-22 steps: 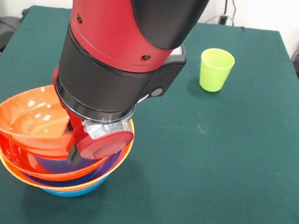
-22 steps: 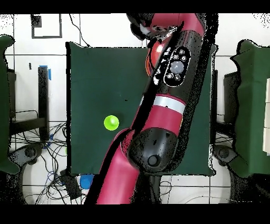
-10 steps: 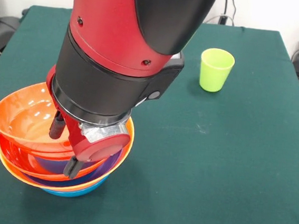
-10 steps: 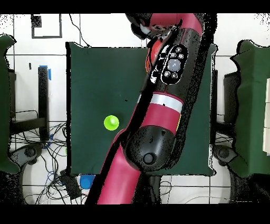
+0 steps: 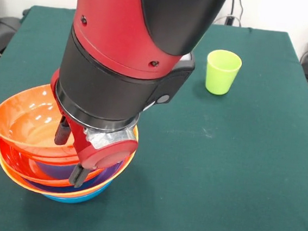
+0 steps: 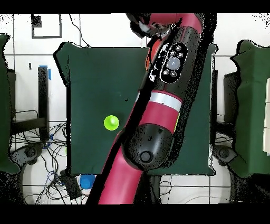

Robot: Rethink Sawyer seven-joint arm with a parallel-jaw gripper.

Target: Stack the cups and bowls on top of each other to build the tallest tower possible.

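— Tower (image 5: 56, 163) of bowls: we see it at the desk's (image 5: 237, 156) near left, the claw (image 5: 69, 154) directly over it.
— We see its fingers spread, gripping nothing; the cup (image 5: 222, 72) stands far right.

Lime-green cup (image 5: 222, 71), dark green table (image 5: 236, 172), orange, purple and blue tower (image 5: 36, 153).

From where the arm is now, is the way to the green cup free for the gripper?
Probably yes. The green cup stands upright and alone on bare cloth, well apart from the tower under the open gripper; nothing lies between them.
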